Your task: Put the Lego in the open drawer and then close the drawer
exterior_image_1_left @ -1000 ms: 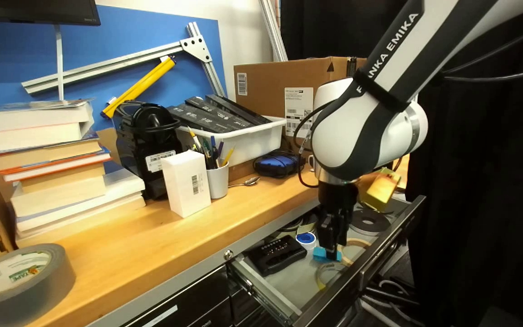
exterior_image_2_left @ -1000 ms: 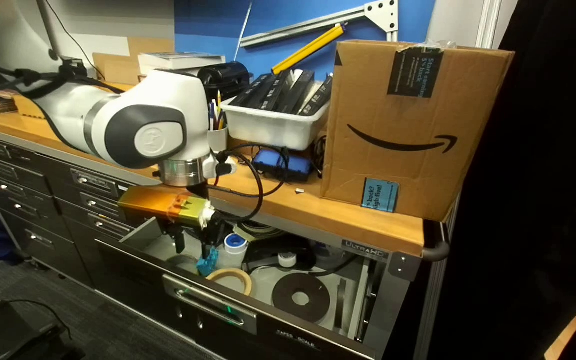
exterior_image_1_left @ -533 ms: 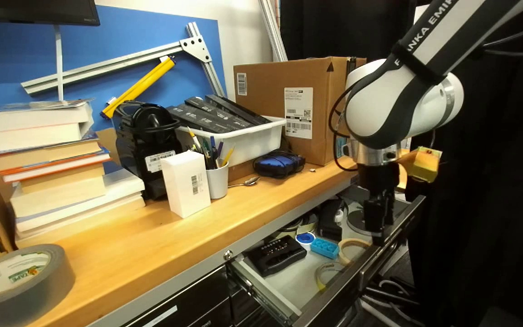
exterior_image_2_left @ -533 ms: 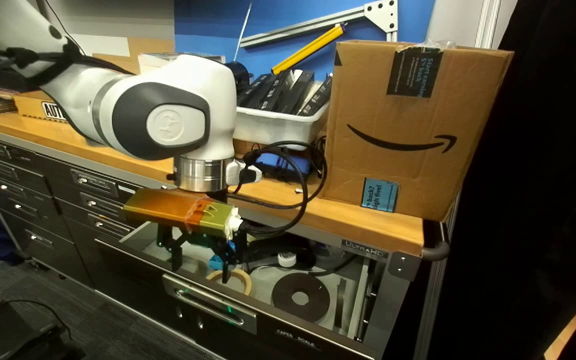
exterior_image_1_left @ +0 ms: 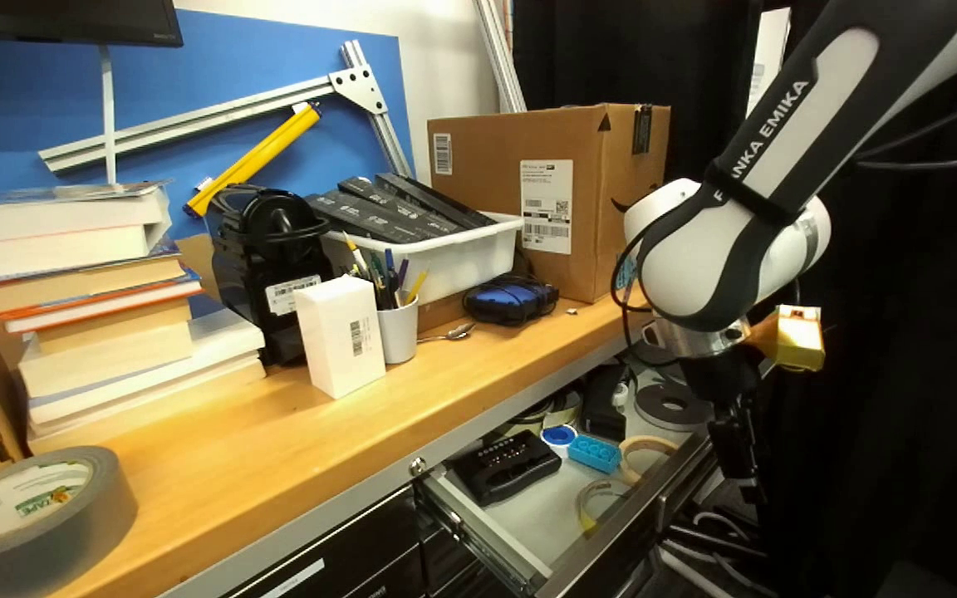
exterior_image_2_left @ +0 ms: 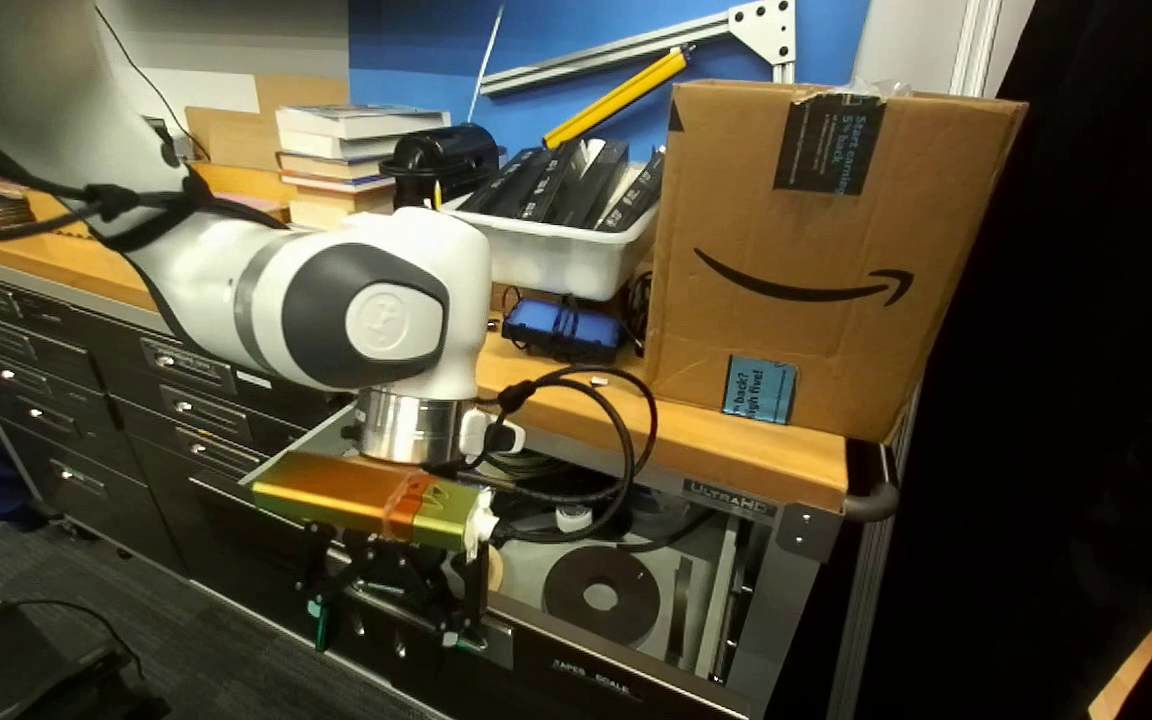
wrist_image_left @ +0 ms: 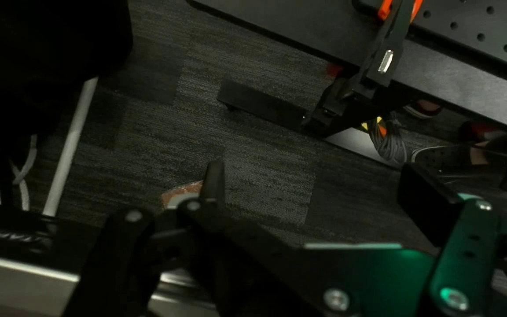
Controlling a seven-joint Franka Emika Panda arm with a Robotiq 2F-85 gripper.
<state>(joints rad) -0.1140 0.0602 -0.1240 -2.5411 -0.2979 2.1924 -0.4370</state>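
Note:
The light-blue Lego (exterior_image_1_left: 595, 453) lies flat on the floor of the pulled-out drawer (exterior_image_1_left: 520, 519), between a white-and-blue tape roll and a tan tape ring. In an exterior view the arm and gripper hide it. My gripper (exterior_image_2_left: 391, 632) hangs outside the drawer, low in front of its dark front panel (exterior_image_2_left: 626, 650), near the handle. In the wrist view the gripper (wrist_image_left: 319, 189) is spread wide, with only carpet showing between its fingers. Whether a finger touches the panel, I cannot tell.
Inside the drawer also lie a dark tape roll (exterior_image_2_left: 566, 600), a tan tape ring (exterior_image_1_left: 645, 458) and a black device (exterior_image_1_left: 503, 465). A cardboard box (exterior_image_2_left: 836, 300) stands on the bench above. Cables (exterior_image_1_left: 690, 561) hang below the drawer. A black table (wrist_image_left: 469, 83) shows in the wrist view.
A second ago my fingers were at the Lego inside the drawer. The gripper has opened, left the Lego behind, lifted out over the front panel, then dropped and tilted outside it.

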